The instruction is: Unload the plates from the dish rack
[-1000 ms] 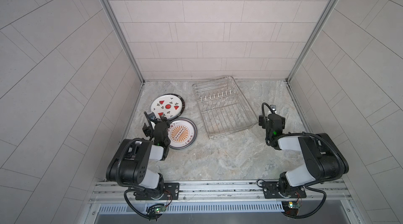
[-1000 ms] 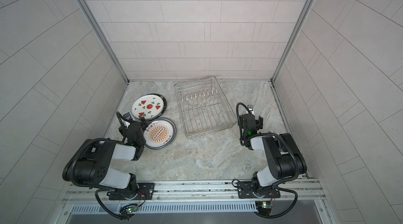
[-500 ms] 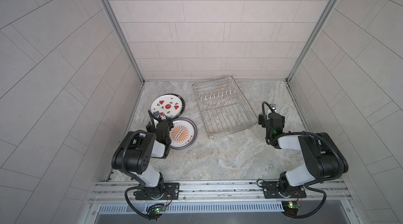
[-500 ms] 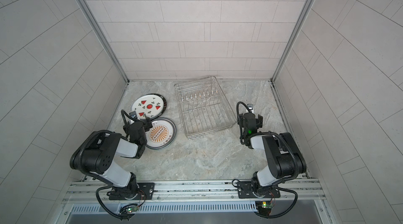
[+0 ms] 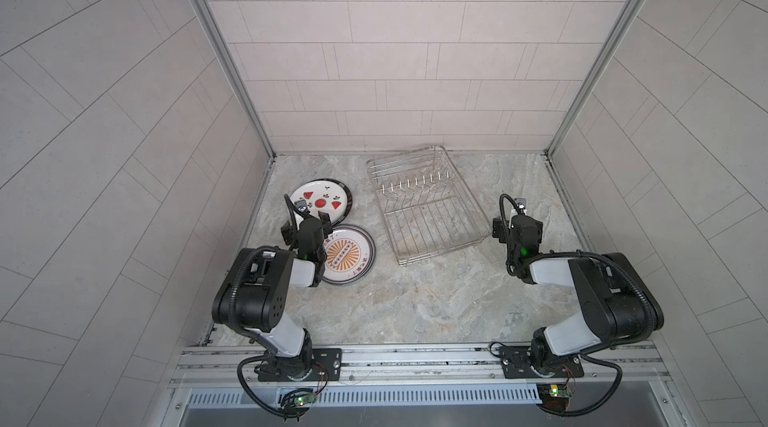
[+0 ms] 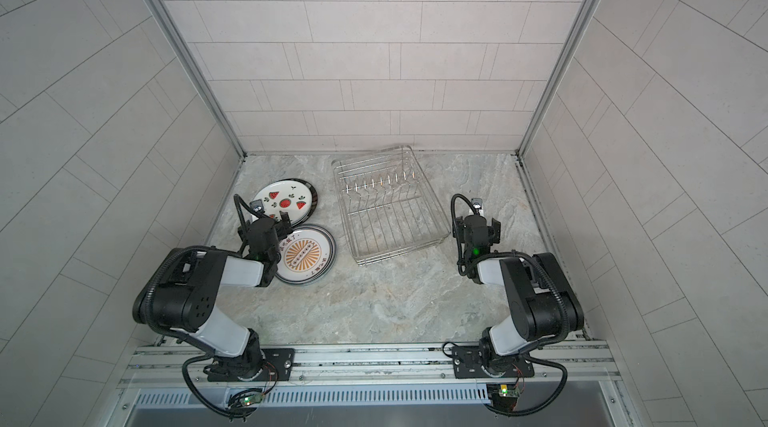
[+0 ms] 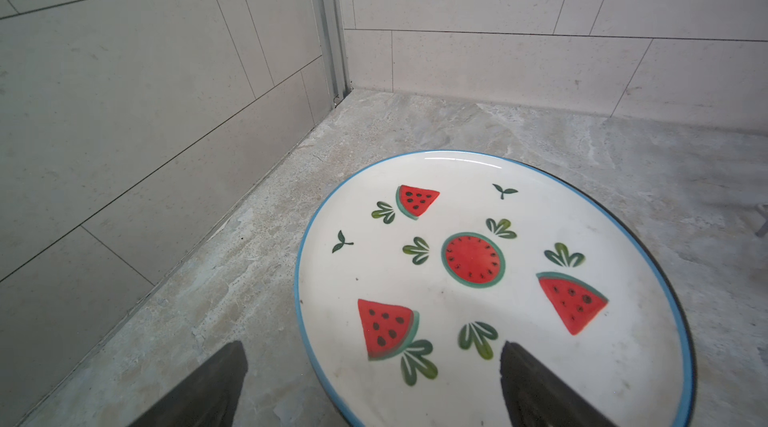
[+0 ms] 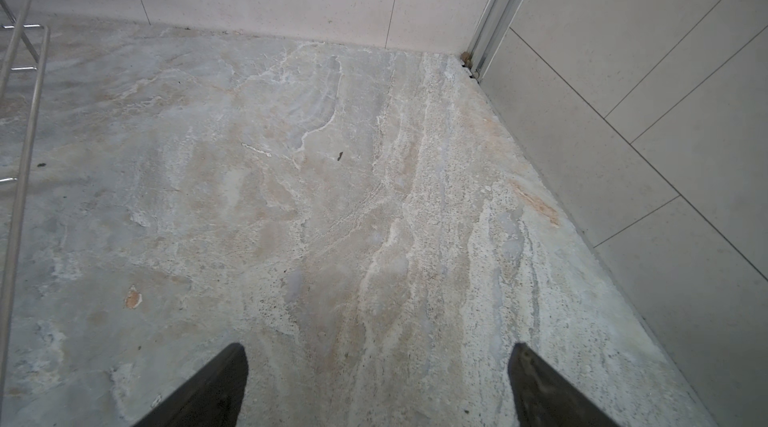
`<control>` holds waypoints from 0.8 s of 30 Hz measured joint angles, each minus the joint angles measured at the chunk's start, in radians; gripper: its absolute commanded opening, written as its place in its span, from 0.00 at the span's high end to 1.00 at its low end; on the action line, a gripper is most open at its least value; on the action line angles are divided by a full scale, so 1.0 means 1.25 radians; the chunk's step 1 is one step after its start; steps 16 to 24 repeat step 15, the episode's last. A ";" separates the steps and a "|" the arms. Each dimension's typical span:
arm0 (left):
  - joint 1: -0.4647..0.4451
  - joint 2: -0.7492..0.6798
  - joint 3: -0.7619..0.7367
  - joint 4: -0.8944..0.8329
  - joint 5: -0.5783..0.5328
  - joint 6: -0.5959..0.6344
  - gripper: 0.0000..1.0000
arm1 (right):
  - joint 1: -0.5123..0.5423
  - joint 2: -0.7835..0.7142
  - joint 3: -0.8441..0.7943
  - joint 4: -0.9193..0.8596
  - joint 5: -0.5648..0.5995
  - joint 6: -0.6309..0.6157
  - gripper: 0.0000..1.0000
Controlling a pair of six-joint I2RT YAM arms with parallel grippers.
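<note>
The silver wire dish rack (image 5: 424,204) (image 6: 386,204) stands at the back middle with nothing in it. Two plates lie flat to its left. The watermelon plate (image 5: 322,204) (image 6: 286,202) (image 7: 478,279) is the farther one, with a dark rim showing beneath it. The orange sunburst plate (image 5: 347,254) (image 6: 305,254) lies nearer. My left gripper (image 5: 307,221) (image 6: 264,223) (image 7: 372,348) is open and empty above the watermelon plate's near edge. My right gripper (image 5: 517,223) (image 6: 476,223) (image 8: 376,348) is open and empty over bare floor right of the rack.
Tiled walls close in the left, back and right of the marbled stone floor (image 5: 415,304). The rack's wire edge (image 8: 20,134) shows at the side of the right wrist view. A metal rail (image 5: 415,356) carrying both arm bases runs along the front.
My left arm has lifted its elbow, and its gripper has shifted a little toward the back over the watermelon plate's edge. The right arm has not moved.
</note>
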 measured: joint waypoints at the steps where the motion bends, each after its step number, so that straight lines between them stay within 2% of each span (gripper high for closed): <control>1: 0.000 0.000 0.000 0.000 0.004 0.002 0.00 | 0.000 0.000 0.000 0.000 0.000 0.000 0.00; 9: 0.000 0.000 0.000 -0.017 0.041 0.017 0.00 | 0.000 0.000 0.000 0.000 0.000 0.000 0.00; 24: 0.005 0.007 0.013 -0.045 0.049 0.018 0.00 | 0.000 0.000 0.000 0.000 0.000 0.000 0.00</control>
